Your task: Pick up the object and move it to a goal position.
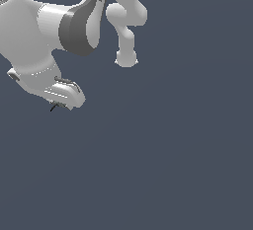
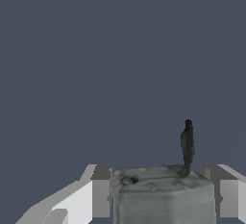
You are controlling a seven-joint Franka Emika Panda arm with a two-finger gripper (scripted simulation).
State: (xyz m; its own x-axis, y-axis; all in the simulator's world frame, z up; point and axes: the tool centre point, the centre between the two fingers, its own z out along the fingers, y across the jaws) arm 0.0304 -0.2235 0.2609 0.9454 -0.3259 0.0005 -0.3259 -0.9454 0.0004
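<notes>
In the wrist view the object [image 2: 163,196] is a small grey block with a thin dark prong [image 2: 187,143] sticking out of it. It sits between my two fingers, one on each side [image 2: 98,189] [image 2: 227,192]. My gripper [image 2: 161,189] is shut on it. No blue spot shows. In the exterior view my white gripper [image 1: 63,103] is at the exterior view's left, held above the plain floor. Only the object's dark prong [image 1: 54,107] pokes out under the fingertips there.
The arm's white links [image 1: 44,31] fill the upper part of the exterior view's left, and its base column [image 1: 126,51] stands behind. The floor [image 1: 173,165] is a plain dark grey-blue surface with no marker visible.
</notes>
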